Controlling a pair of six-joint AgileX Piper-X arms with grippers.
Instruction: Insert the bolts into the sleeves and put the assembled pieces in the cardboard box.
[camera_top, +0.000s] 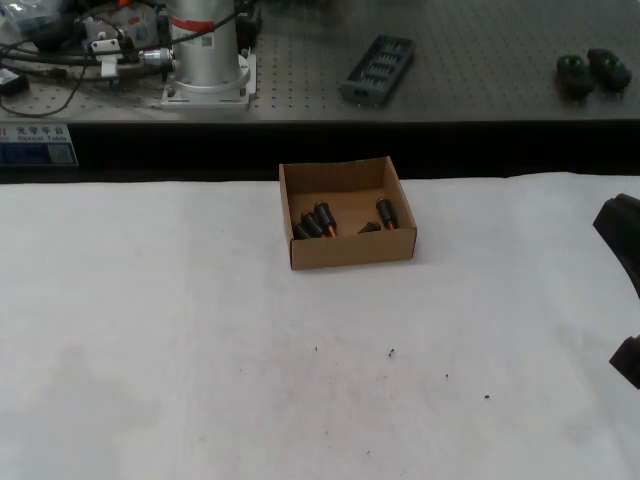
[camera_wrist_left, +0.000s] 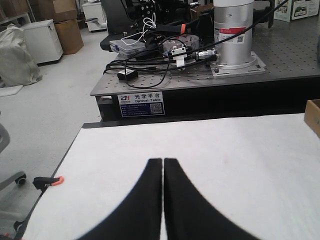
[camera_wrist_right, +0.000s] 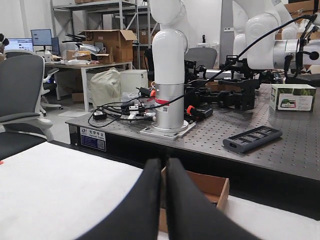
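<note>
An open cardboard box stands on the white sheet, just behind the middle. Inside it lie several black sleeves with orange bolt ends, one of them toward the box's right side. The box's rim shows behind my right gripper, whose black fingers are shut with nothing between them. A corner of the box shows at the edge of the left wrist view. My left gripper is shut and empty above the white sheet. An arm's black part sits at the right edge of the high view.
The white sheet covers the bench, with a few dark specks in front of the box. Behind it is a perforated metal table with a silver robot base, cables, a dark ribbed case and two black-green objects.
</note>
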